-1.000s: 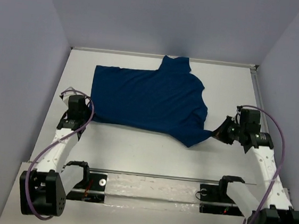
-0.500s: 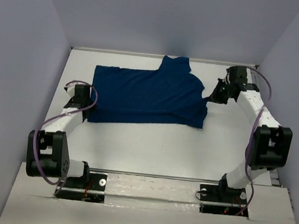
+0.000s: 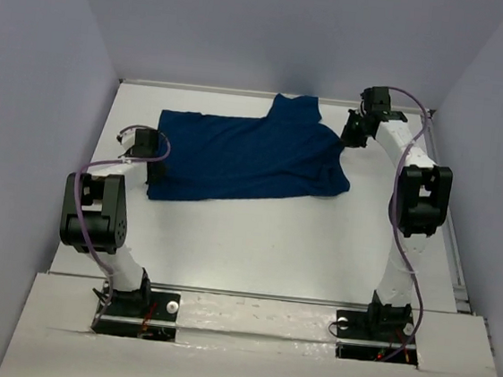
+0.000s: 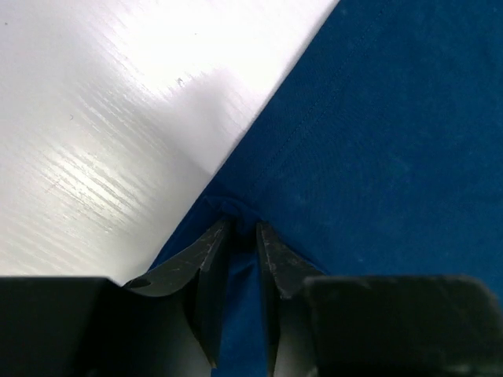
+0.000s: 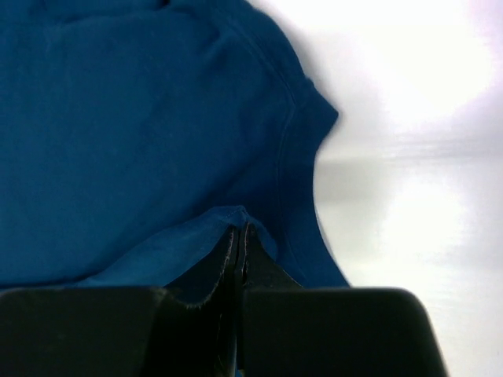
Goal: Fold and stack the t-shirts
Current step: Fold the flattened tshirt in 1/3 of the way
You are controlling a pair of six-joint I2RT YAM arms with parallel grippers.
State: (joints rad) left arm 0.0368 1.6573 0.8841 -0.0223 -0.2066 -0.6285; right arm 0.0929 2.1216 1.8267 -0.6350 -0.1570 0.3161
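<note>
The dark navy t-shirt (image 3: 246, 156) lies folded across the far half of the white table, one sleeve pointing at the back wall. My left gripper (image 3: 152, 162) sits at its left edge. In the left wrist view its jaws (image 4: 244, 228) stand slightly apart, open, with puckered blue cloth (image 4: 377, 118) at their tips. My right gripper (image 3: 351, 134) is at the shirt's far right corner. In the right wrist view it (image 5: 238, 229) is shut on a lifted fold of the shirt's edge (image 5: 141, 118).
Bare white table (image 3: 255, 243) stretches from the shirt to the near rail (image 3: 258, 297). Grey walls close in at the left, right and back, and the back edge (image 3: 208, 88) runs just behind the shirt.
Both arms have swung away from me, carrying the shirt's near edge up over it, so it lies narrower. The left jaws have parted a little; the right stays clamped.
</note>
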